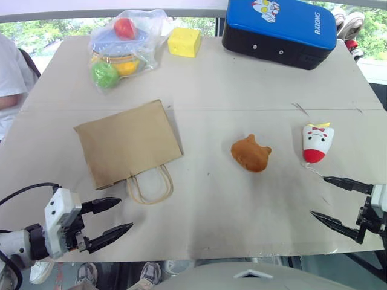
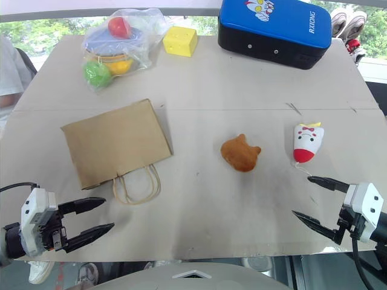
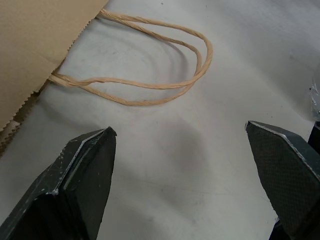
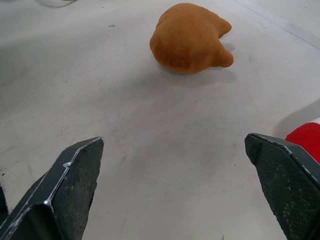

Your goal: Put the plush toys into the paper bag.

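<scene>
- Pale grey table [image 1: 211, 90] fills the scene, with greenery showing past its far edge and a person's white sleeve [image 1: 9, 78] at the far left.
- Lying flat on the left half of the table is the paper bag [image 1: 127, 142], its mouth toward the robot and its two twisted handles [image 1: 150, 184] spread on the surface (they overlap into one loop).
- Near the middle, to the right of the bag and well apart from it, sits the orange-brown plush toy [image 1: 250, 153], ears pointing up and to the right.
- Farther right lies the white cone plush toy [image 1: 317, 142], red tip toward the robot, red bow and yellow top on its far end.
- At the near left, the left gripper [image 1: 115, 217] hovers empty just short of the bag's handles, fingers spread wide.
- At the near right, the right gripper [image 1: 331, 199] is just in front of the white cone toy's red tip, fingers also spread wide, holding nothing.
- Along the far edge stand a clear plastic bag of coloured balls [image 1: 121, 45], a yellow cheese-like block [image 1: 183, 42] and a blue-and-black case [image 1: 279, 30].
</scene>
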`<action>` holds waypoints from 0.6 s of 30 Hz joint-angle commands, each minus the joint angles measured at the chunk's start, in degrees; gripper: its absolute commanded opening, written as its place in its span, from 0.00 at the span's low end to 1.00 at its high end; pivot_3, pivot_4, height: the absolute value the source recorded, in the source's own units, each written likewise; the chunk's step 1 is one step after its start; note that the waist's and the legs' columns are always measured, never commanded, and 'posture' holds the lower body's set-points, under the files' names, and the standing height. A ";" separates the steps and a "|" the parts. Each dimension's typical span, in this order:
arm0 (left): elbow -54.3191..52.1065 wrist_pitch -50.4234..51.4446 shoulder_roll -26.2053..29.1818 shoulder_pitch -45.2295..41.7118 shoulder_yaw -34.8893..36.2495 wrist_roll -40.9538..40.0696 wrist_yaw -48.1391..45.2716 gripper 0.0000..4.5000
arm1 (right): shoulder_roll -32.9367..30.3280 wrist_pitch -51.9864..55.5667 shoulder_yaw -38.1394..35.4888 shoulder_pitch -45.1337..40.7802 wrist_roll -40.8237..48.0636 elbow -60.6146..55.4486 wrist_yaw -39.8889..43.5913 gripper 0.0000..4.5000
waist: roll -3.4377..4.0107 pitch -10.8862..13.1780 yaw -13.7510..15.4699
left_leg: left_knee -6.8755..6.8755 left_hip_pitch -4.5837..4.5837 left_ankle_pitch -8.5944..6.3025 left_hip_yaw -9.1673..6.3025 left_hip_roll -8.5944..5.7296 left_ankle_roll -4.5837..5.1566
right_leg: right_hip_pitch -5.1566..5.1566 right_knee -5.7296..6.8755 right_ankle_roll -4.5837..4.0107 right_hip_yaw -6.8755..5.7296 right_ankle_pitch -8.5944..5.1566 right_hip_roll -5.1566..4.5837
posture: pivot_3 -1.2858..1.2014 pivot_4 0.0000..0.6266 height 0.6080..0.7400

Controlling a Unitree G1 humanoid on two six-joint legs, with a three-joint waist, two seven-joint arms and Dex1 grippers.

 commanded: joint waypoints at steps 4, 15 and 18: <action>-5.32 -6.56 1.14 -4.18 0.17 -1.47 -4.65 1.00 | -2.18 6.98 4.19 -5.86 8.35 -10.37 -3.87 1.00 | 0.01 -0.01 0.03 | 0.01 0.01 0.01 0.00 0.01 0.00 | 0.01 0.03 0.01 -0.01 0.01 0.03 | 0.52 0.24 1.00; 4.68 -26.14 2.45 -17.86 -12.15 14.98 -3.33 1.00 | -4.86 10.46 8.57 -11.58 14.09 -19.21 -5.34 1.00 | -0.02 -0.03 0.43 | 0.02 -0.02 0.00 0.07 -0.16 0.03 | 0.17 0.03 0.01 -0.20 0.02 0.19 | 0.52 0.24 1.00; 9.57 -33.01 2.00 -22.12 -16.89 19.37 -2.52 0.88 | -4.15 9.37 9.67 -11.87 13.01 -18.71 -5.18 1.00 | -0.05 -0.06 0.51 | 0.06 -0.01 0.00 0.08 -0.16 0.03 | 0.19 0.04 0.02 -0.21 0.03 0.21 | 0.52 0.24 1.00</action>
